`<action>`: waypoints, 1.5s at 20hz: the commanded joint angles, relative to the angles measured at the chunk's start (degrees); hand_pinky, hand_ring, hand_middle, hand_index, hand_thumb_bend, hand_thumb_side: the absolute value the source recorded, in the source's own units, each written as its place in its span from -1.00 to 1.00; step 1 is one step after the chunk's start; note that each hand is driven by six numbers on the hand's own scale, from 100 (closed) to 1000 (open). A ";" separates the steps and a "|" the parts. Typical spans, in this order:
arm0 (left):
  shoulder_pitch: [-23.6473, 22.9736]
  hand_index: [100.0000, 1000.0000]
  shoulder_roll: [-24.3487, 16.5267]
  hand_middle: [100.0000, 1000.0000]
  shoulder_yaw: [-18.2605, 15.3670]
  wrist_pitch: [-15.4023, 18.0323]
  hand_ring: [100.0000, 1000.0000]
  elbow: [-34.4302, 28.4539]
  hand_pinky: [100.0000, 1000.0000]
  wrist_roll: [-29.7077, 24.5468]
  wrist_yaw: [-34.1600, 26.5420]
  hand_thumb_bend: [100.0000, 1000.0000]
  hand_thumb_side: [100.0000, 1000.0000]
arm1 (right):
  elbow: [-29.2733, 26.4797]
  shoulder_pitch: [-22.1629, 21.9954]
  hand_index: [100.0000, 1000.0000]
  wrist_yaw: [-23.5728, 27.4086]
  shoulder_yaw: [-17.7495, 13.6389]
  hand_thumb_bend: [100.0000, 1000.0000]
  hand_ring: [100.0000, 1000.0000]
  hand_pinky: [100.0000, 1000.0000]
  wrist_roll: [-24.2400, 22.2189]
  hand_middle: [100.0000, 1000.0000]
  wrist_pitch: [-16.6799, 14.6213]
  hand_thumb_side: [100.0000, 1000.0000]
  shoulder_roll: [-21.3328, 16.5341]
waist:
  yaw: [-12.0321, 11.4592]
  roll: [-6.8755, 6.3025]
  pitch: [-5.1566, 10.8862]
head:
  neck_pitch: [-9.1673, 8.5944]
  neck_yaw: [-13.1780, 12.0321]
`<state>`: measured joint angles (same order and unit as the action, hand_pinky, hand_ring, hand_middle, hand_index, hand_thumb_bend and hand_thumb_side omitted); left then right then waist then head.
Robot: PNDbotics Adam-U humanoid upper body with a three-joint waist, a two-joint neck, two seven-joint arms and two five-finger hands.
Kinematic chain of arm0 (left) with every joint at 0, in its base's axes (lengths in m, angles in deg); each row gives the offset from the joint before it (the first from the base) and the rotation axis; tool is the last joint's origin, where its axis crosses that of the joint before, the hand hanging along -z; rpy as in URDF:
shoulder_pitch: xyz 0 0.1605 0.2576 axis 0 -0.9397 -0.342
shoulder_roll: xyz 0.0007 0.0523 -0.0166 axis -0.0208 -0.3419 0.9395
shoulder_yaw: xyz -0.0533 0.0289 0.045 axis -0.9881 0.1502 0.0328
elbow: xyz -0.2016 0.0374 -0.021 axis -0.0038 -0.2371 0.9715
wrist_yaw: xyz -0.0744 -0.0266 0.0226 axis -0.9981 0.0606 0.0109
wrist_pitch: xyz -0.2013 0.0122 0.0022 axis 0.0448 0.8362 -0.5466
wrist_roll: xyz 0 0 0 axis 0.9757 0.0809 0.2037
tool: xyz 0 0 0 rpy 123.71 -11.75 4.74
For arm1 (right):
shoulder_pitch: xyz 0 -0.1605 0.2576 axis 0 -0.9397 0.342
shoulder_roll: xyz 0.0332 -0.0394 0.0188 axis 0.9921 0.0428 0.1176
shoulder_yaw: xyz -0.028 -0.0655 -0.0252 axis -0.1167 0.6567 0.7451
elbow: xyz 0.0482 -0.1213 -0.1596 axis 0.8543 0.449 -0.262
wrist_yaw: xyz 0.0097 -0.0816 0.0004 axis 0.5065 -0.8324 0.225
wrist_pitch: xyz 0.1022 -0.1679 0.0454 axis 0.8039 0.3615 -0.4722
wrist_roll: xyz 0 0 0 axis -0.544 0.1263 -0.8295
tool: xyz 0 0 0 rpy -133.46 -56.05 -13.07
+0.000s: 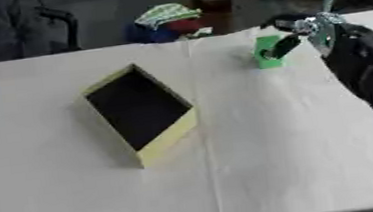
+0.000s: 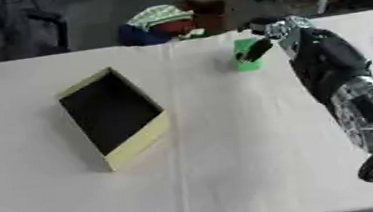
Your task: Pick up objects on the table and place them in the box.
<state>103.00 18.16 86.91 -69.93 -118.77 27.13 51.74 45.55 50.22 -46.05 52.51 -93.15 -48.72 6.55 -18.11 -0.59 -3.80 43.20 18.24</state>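
Observation:
A yellow box [image 1: 169, 139] with a dark inside lies open at the table's centre left, set at a slant. At the far right stands a small green block [image 1: 265, 52] on the table. My right arm comes in from the right edge, and my right hand [image 2: 280, 29] is at the block. One dark finger [image 1: 285, 45] crosses the block's right front while others curl behind its top, so the block sits pinched between them. The block's right side is hidden by the hand. My left hand shows in neither view.
The table [image 1: 258, 160] is covered in a white cloth with a seam down its middle. Beyond the far edge lies a heap of striped, blue and red things [image 1: 167, 22]. A dark chair [image 1: 49, 23] stands at the far left.

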 commanded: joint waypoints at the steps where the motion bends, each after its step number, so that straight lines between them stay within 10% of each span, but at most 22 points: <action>1: 0.81 0.60 -1.18 0.40 -0.11 0.07 0.24 -1.14 0.21 -0.12 0.03 -0.10 0.15 | 0.24 1.36 1.00 -0.67 -0.16 -0.69 1.00 1.00 0.41 0.99 0.49 -0.42 -2.06 | 0.01 -0.05 0.50 | -0.73 -0.20; 21: 0.83 0.60 -1.07 0.40 -0.17 0.11 0.24 -1.14 0.21 -0.10 -0.01 -0.10 0.15 | 2.15 0.40 0.81 -3.94 0.27 -1.00 1.00 1.00 3.21 0.73 0.92 -1.00 -1.87 | 0.00 0.00 0.37 | -1.00 -0.29; 22: 0.81 0.60 -1.07 0.40 -0.17 0.11 0.24 -1.14 0.21 -0.11 -0.01 -0.10 0.14 | 2.10 0.49 0.51 -3.94 0.22 -1.00 1.00 0.90 3.34 0.22 0.83 -1.00 -1.88 | 0.01 0.00 0.44 | -0.94 -0.28; 30: 0.51 0.60 -1.09 0.40 -0.15 0.06 0.24 -1.14 0.21 -0.16 0.04 -0.10 0.14 | -5.98 2.37 0.46 -5.20 0.60 -1.00 0.99 0.88 7.92 0.06 -3.74 -1.00 -0.04 | 0.30 0.03 1.11 | -0.57 -0.32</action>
<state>102.99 18.16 86.91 -69.93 -118.77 27.13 51.74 41.93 50.95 -50.53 52.90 -85.93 -51.75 7.24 -17.82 -0.60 -3.48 42.77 17.98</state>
